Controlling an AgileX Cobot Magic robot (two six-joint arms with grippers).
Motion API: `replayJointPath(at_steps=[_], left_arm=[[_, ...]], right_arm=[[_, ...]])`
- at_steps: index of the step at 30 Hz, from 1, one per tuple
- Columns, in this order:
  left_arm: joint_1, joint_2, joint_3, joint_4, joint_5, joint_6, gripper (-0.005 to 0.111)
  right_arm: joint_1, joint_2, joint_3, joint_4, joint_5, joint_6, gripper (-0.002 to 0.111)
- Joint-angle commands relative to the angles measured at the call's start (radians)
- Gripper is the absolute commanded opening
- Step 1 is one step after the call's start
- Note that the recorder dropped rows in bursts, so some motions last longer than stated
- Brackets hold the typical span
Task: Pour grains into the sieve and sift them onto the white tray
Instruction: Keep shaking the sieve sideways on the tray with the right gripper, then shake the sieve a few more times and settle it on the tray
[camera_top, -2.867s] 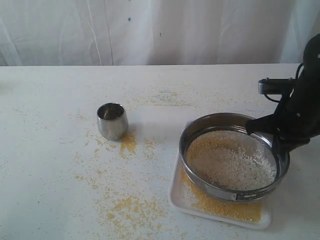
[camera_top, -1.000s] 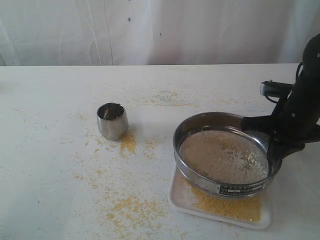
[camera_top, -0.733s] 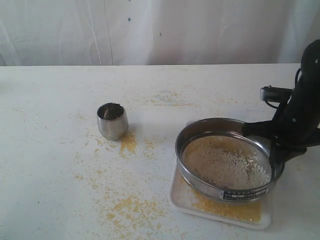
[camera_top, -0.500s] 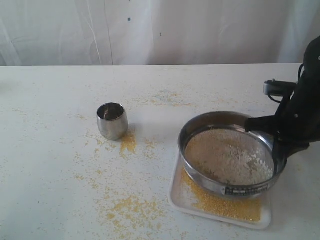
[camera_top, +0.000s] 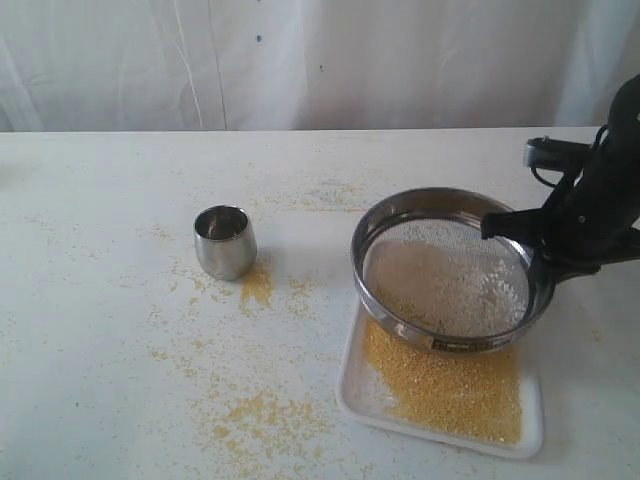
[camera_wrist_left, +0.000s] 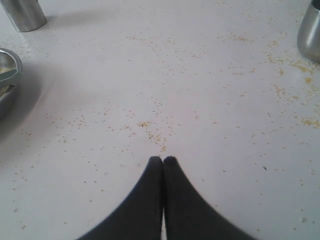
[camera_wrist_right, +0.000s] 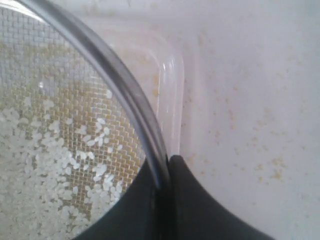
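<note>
Two arms on the rig, only one at work.

- Speckled white tabletop (camera_top: 100, 200): dusted with spilled yellow meal, thickest in front of the cup and toward the near edge.
- Sieve (camera_top: 420, 198): held clear of the table and tilted. It hangs over the far part of the white tray (camera_top: 352, 405), with some of its ring out past the tray's far edge.
- White tray: flat on the tabletop, on the right at the near side.
- Right gripper (camera_wrist_right: 165, 166): fingers clamped on the sieve's steel rim, one inside the ring and one outside. In the exterior view it takes the ring on its right side.
- Left gripper (camera_wrist_left: 163, 161): fingertips pressed together, holding nothing, poised over bare tabletop. It is out of the exterior view.
- Steel cup (camera_top: 224, 241): upright, well apart from the sieve, to its left.
- Grains (camera_top: 445, 385): golden fines are spread over the tray's floor, and whitish coarse grains lie on the mesh. Whether any fines are left among the coarse ones is hard to tell through the wire.

Step in hand, by my judgement: sifting, with the pour done.

The next move calls for you to centre the ring over the tray before shaking further. Hold the clamp firm, level the mesh, and use short strokes so nothing more falls on the table.
</note>
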Motion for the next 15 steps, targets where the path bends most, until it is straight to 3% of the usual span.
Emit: replayJointPath(at_steps=[1,8,15], left_arm=[[0.000,-0.004,0.003,-0.006,0.003,-0.007,0.000],[0.000,-0.004,0.003,-0.006,0.003,-0.007,0.000],[0.000,-0.004,0.003,-0.006,0.003,-0.007,0.000]], right_arm=[[-0.004,-0.013,0.001,0.023,-0.012,0.001,0.000],[-0.004,-0.013,0.002,0.004,0.155,-0.007,0.000],[-0.004,-0.013,0.002,-0.002,0.007,-0.014,0.000]])
